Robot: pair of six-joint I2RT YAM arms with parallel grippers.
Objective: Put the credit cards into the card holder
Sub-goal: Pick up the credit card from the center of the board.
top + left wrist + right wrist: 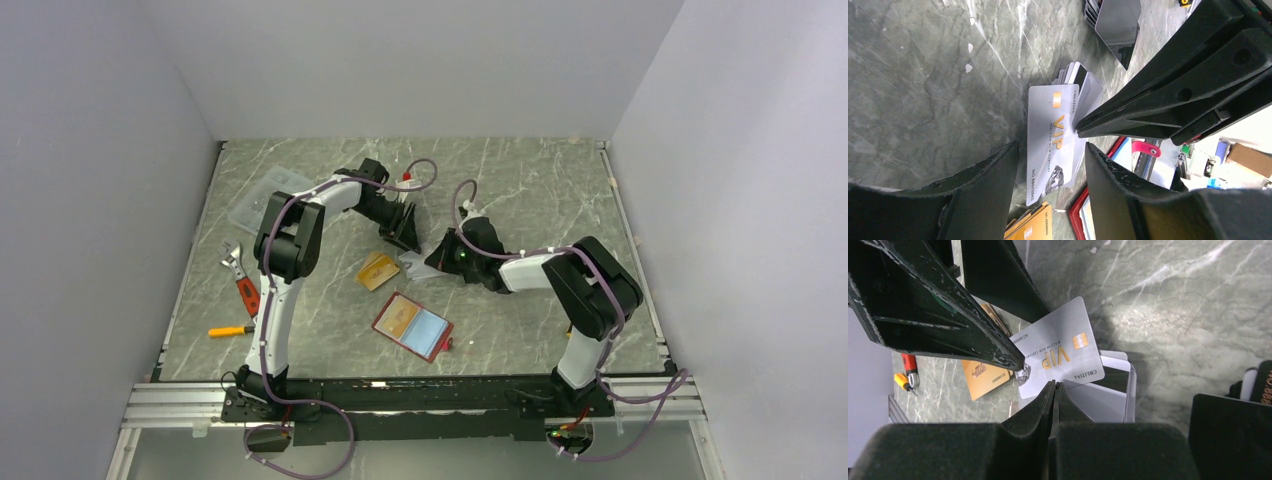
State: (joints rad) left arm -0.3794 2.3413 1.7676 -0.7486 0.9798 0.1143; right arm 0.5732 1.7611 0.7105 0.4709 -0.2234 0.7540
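A small pile of silver credit cards (412,266) lies mid-table, and the top one (1053,135) reads VIP. My left gripper (1052,150) hangs over it, open. Its fingers (993,190) straddle the card's short width, and one tip rests at the card's corner in the right wrist view. My right gripper (1054,385) is shut with nothing between its fingers, and its tips press at the top silver card's (1058,352) edge. Gold cards (378,270) lie just to the left of the pile. The dark-red card holder (385,318) lies open nearer the arms, with a gold card in one pocket.
A red-handled wrench (240,278) and an orange screwdriver (230,330) lie at the left edge. A clear plastic tray (265,195) sits at the back left. A small stack of dark cards lies just to the right of the silver pile.
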